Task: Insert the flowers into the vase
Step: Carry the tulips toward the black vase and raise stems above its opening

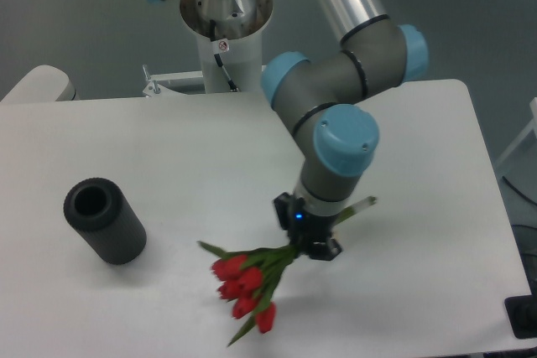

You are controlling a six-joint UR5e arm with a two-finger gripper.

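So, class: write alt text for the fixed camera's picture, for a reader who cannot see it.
A robot arm's end effector holds a bunch of red flowers by the stems over a white table. A black vase stands apart at the left, its round hole empty.

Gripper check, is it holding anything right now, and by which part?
Yes: the gripper holds the flowers by their stems, just behind the leaves, with the red heads hanging lower-left.
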